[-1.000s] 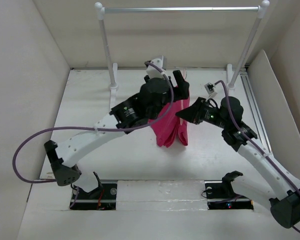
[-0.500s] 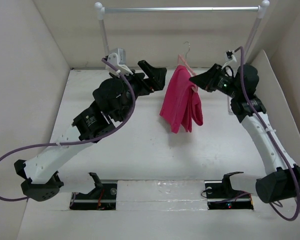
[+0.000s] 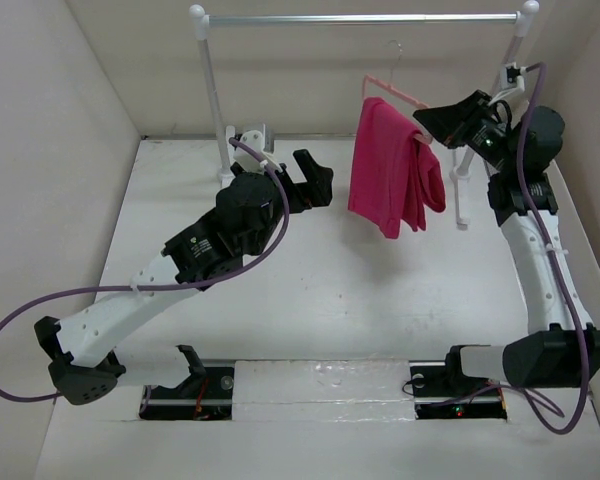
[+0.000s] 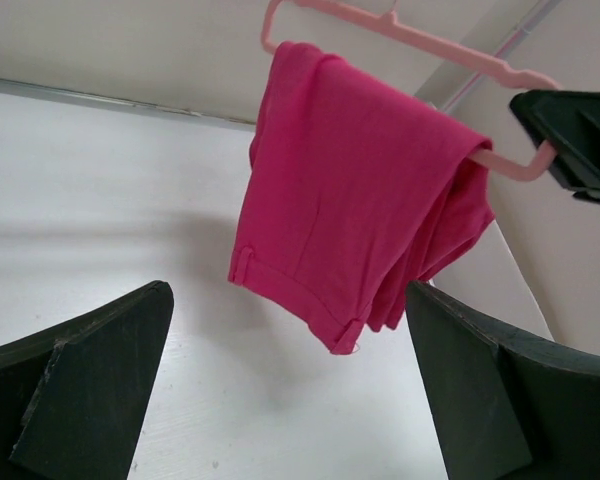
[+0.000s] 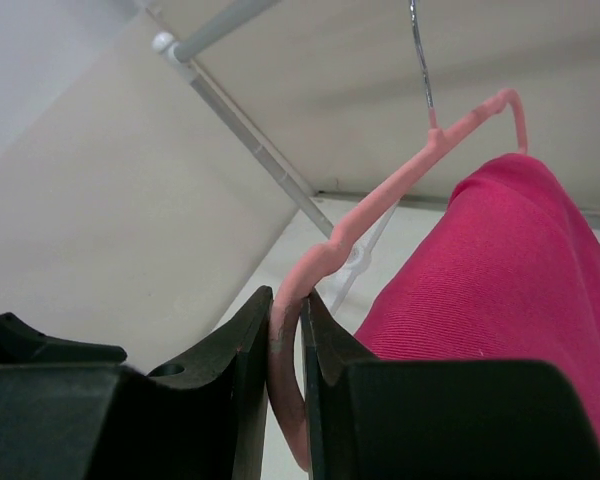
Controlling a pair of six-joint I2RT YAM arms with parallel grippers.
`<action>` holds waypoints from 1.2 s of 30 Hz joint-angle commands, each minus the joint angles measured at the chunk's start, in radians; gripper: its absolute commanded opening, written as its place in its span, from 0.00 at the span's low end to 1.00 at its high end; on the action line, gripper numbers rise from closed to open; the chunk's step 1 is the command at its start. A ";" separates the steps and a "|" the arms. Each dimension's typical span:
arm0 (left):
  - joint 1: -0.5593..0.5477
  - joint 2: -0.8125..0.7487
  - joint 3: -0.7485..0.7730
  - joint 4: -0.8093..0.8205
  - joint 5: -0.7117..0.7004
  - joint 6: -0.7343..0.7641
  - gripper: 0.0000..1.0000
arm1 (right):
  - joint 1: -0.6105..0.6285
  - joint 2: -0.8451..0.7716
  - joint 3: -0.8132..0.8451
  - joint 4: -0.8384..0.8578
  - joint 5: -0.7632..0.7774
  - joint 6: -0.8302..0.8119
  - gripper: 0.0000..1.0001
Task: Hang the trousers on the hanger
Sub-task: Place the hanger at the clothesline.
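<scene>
Magenta trousers point(image 3: 390, 165): folded over hanger point(image 3: 395, 92), held aloft; right gripper point(image 3: 423, 126): clamped on hanger's end; left gripper point(image 3: 315, 180): jaws apart, empty

Two pincers are showing: the left pincer point(image 3: 315, 180) and the right pincer point(image 3: 422, 128). The right pincer is clamping one hanger point(image 3: 395, 92), which is bearing one pair of trousers point(image 3: 390, 165). One rack point(image 3: 360, 18) is standing behind it.

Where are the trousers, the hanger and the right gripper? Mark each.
trousers point(image 3: 385, 170): top external view, middle of the cloth.
hanger point(image 5: 385, 195): right wrist view, sloping pink arm.
right gripper point(image 5: 285, 308): right wrist view, between fingertips.
</scene>
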 commanded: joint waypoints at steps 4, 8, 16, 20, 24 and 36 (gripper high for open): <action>0.001 -0.005 0.026 0.042 -0.008 0.036 0.99 | -0.063 -0.113 0.150 0.276 -0.015 0.023 0.00; 0.001 0.013 0.041 0.048 0.013 0.041 0.99 | -0.141 -0.119 0.187 0.246 -0.021 0.017 0.00; 0.001 0.025 0.044 0.046 0.030 0.035 0.99 | -0.261 -0.053 0.246 0.292 -0.013 0.044 0.00; 0.001 0.027 0.038 0.040 0.030 0.032 0.99 | -0.292 0.000 0.259 0.326 -0.010 0.056 0.00; 0.001 0.028 0.023 0.037 0.033 0.021 0.99 | -0.302 0.028 0.260 0.377 0.008 0.089 0.00; 0.001 0.044 0.012 0.042 0.059 0.009 0.99 | -0.397 0.054 0.300 0.400 0.053 0.118 0.00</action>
